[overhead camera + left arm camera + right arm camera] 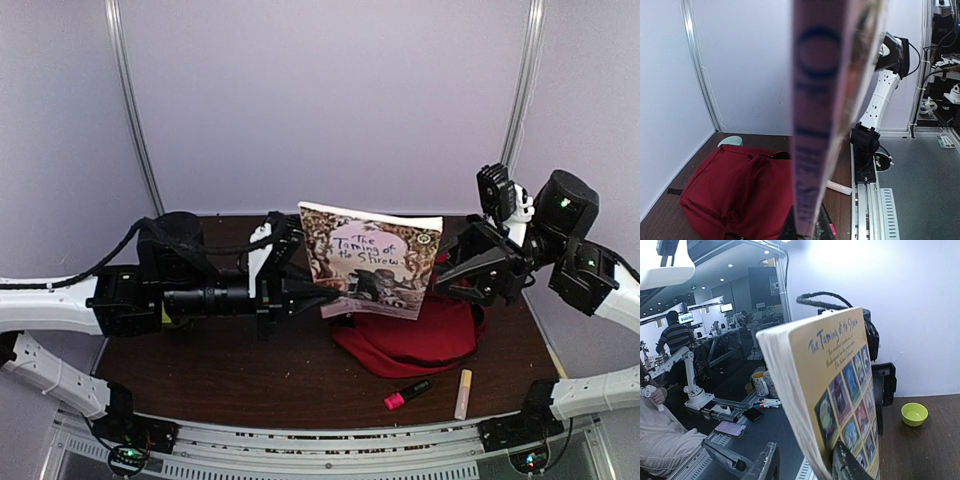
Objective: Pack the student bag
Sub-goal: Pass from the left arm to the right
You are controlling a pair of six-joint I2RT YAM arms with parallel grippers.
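Note:
A paperback book, "The Taming of the Shrew" (372, 258), is held upright in the air above the student bag (415, 345), a red backpack lying flat on the table. My left gripper (300, 290) is shut on the book's left edge. In the left wrist view the book (827, 100) shows spine-on above the bag (735, 190), whose dark zip gap faces the far side. My right gripper (450, 275) is open at the book's right edge. In the right wrist view the book's back cover (840, 390) rests against one finger (846, 465), and the other finger stands apart from the pages.
A pink highlighter (408, 394) and a cream marker (464, 393) lie on the brown table near the front edge, right of centre. A small green bowl (914, 414) sits at the left side of the table and also shows in the right wrist view. Walls enclose the back and sides.

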